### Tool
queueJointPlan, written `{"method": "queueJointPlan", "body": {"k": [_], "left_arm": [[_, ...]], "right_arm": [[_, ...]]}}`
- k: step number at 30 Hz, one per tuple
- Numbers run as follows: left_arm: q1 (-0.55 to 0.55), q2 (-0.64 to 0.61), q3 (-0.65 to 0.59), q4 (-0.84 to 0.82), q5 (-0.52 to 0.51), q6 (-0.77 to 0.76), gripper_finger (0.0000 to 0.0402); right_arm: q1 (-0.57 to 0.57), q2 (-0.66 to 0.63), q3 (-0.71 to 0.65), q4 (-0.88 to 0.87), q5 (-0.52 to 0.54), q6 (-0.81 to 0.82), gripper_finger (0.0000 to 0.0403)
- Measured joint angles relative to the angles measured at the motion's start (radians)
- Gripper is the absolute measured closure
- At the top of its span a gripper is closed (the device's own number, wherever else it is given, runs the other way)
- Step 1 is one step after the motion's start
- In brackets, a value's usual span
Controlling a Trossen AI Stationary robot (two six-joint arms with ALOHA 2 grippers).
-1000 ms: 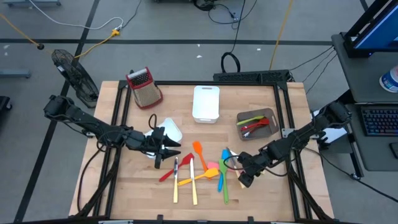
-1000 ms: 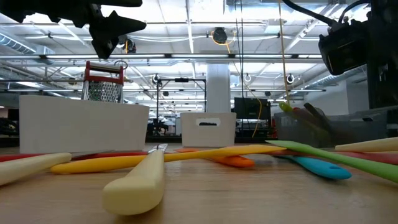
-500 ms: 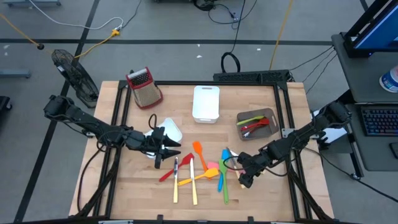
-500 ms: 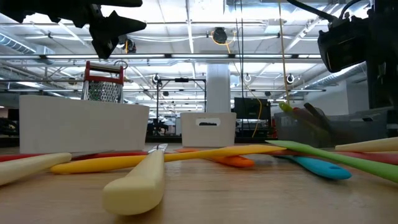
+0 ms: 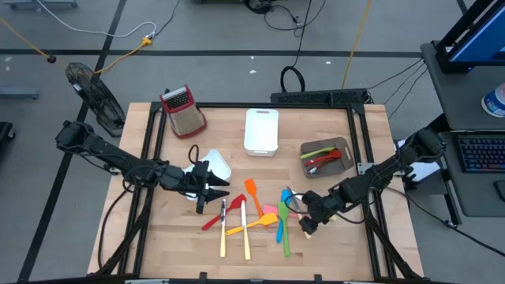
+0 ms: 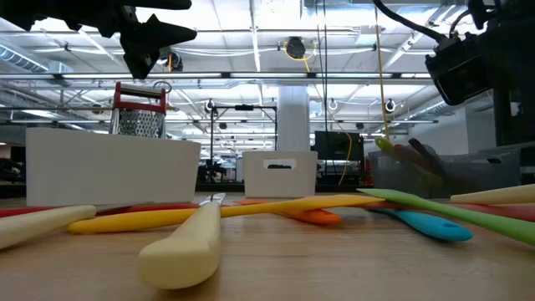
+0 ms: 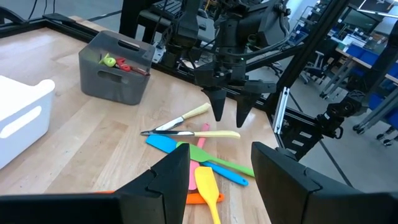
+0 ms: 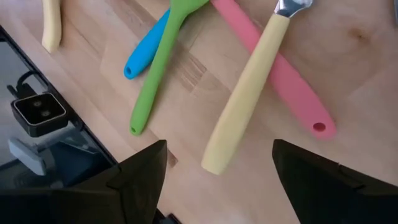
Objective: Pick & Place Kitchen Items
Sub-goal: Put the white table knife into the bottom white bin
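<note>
The kitchen items lie in a loose pile (image 5: 252, 214) on the wooden table: an orange spatula (image 5: 252, 189), red, yellow, pink, blue (image 5: 280, 225) and green (image 5: 286, 237) utensils, and cream-handled pieces. My right gripper (image 5: 304, 226) hangs open above the pile's right side, slanting down. In the right wrist view a cream handle (image 8: 239, 112) lies below the gap, beside a pink handle (image 8: 280, 81). My left gripper (image 5: 218, 190) is open at the pile's left, raised above the table and nearly level. The left wrist view shows the right gripper (image 7: 227, 115) clear of the utensils.
A grey bin (image 5: 326, 158) with green and red items stands at the right rear. At the far centre is a white bin (image 5: 261, 130). A second white bin (image 5: 215, 166) sits behind my left gripper. The metal grater (image 5: 183, 110) stands at the far left. Bare wood lies along the near edge.
My right gripper has rolled a little about its own axis while staying in place above the utensils. The utensils have not moved.
</note>
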Motion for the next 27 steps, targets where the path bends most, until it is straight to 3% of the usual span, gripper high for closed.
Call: {"method": "queueJointPlan", "body": {"k": [13, 27], "left_arm": [[0.000, 0.000, 0.000, 0.000, 0.000, 0.002, 0.0227], [0.000, 0.000, 0.000, 0.000, 0.000, -0.013, 0.0227]], "right_arm": [[0.009, 0.099, 0.000, 0.070, -0.006, 0.016, 0.0119], [0.006, 0.115, -0.008, 0.076, 0.026, 0.006, 0.0124]]}}
